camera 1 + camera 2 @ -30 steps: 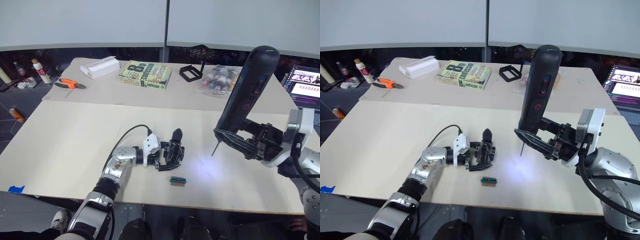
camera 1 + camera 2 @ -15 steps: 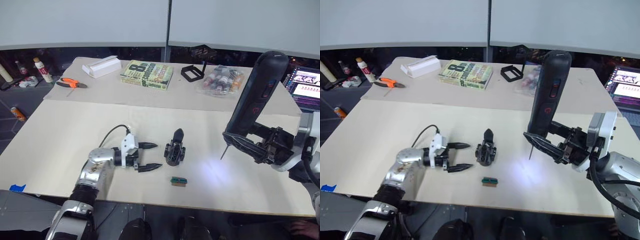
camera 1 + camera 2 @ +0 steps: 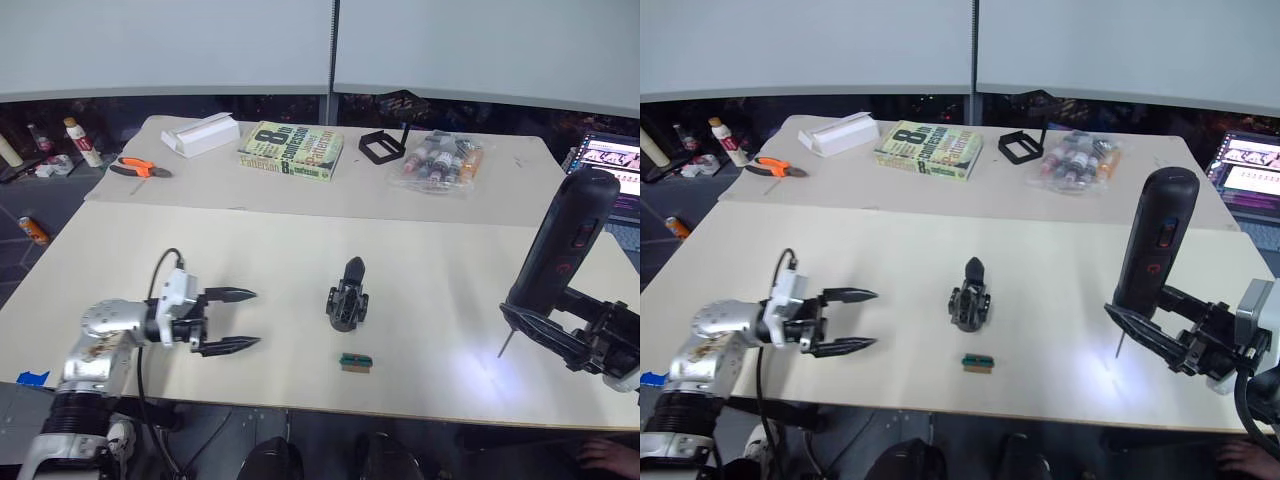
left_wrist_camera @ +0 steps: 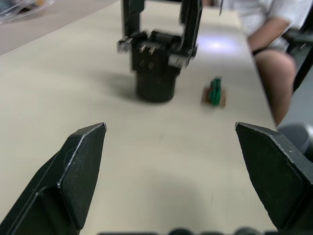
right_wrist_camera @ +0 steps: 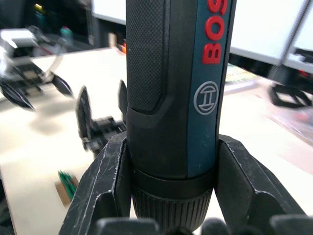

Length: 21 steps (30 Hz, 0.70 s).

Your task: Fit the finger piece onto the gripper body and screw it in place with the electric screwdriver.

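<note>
The pale tabletop (image 3: 120,250) carried the work near its front edge, with a second surface behind holding a book (image 3: 291,150), orange pliers (image 3: 139,168), a white box (image 3: 200,134) and a bag of small bottles (image 3: 437,158). The gripper body (image 3: 347,297) stood upright at mid-table, free of both my arms, its pointed finger upward. From these views I could not tell whether that upright part was the finger piece already fitted. A small green-and-tan block (image 3: 354,362) lay just in front of it, apart from it.

My left end effector (image 3: 232,320) hovered well to the left of the gripper body, fingers spread wide and holding nothing. My right end effector (image 5: 171,196) was clamped around the electric screwdriver (image 3: 558,250), which stood nearly upright off to the right, its thin bit pointing down above the tabletop, well apart from the gripper body.

Judgement: the step in hand appeared to be the screwing stage, or a check following it. Any next move would call for steadying the gripper body with the left end effector and bringing the bit squarely onto the screw head.
</note>
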### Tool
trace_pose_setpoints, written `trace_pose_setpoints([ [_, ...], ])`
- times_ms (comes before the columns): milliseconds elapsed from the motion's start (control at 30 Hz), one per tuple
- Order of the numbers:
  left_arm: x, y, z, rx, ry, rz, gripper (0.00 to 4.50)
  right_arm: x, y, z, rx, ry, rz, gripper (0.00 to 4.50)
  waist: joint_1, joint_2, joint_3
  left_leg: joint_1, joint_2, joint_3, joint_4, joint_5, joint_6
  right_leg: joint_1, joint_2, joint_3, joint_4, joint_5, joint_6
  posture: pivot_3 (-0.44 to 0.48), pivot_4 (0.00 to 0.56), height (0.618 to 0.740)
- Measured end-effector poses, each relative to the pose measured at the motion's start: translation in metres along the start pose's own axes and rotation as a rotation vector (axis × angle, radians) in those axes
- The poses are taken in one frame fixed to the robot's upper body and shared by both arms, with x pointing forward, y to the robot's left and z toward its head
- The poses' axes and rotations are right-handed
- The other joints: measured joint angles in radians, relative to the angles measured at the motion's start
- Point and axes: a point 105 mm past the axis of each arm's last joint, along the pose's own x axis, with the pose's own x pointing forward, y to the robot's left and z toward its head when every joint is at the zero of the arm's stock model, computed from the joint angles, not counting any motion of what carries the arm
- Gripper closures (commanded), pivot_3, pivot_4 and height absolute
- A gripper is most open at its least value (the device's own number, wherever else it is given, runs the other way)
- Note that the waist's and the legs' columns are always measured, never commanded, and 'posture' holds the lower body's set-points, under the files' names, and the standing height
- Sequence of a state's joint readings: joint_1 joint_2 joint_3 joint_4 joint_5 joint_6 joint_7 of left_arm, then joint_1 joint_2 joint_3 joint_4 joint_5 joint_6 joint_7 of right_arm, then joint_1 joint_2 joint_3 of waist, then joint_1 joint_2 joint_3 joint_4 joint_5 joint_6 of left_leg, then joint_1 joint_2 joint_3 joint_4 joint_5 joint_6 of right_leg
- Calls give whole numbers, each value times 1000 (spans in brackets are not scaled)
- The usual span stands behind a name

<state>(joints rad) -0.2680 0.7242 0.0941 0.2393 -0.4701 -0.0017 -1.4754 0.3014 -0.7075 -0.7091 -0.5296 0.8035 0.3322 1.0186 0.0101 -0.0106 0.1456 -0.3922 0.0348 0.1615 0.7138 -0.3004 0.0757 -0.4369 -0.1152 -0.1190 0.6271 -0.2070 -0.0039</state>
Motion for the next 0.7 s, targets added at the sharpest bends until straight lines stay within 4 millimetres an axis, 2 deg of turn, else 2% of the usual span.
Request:
trace_pose_setpoints([
  [167, -17, 1, -6, -1, 26, 36, 37, -1, 0, 3, -30, -15, 6, 2578, 1, 0, 0, 0, 0, 0, 0, 0, 0, 0, 0, 0, 0, 0, -1, 0, 150, 740],
  [333, -16, -4, -7, 1, 25, 28, 37, 2, 1, 4, -31, -35, 10, 2578, 3, 0, 0, 0, 0, 0, 0, 0, 0, 0, -1, 0, 0, 0, -1, 0, 150, 740],
  [500, 9, -18, 6, 51, -3, -60, 37, 21, 7, 20, -40, -126, 58, 2578, 2, 1, 1, 1, 0, 0, -1, 0, -1, 0, -1, 1, 0, 0, -1, 0, 150, 740],
  [700, 47, -41, 6, 72, -2, -174, 37, 53, 39, 43, -33, -242, 213, 2578, 2, 2, 1, 1, 0, 0, -1, 1, -1, 0, 0, 1, 1, 0, -2, 0, 150, 740],
])
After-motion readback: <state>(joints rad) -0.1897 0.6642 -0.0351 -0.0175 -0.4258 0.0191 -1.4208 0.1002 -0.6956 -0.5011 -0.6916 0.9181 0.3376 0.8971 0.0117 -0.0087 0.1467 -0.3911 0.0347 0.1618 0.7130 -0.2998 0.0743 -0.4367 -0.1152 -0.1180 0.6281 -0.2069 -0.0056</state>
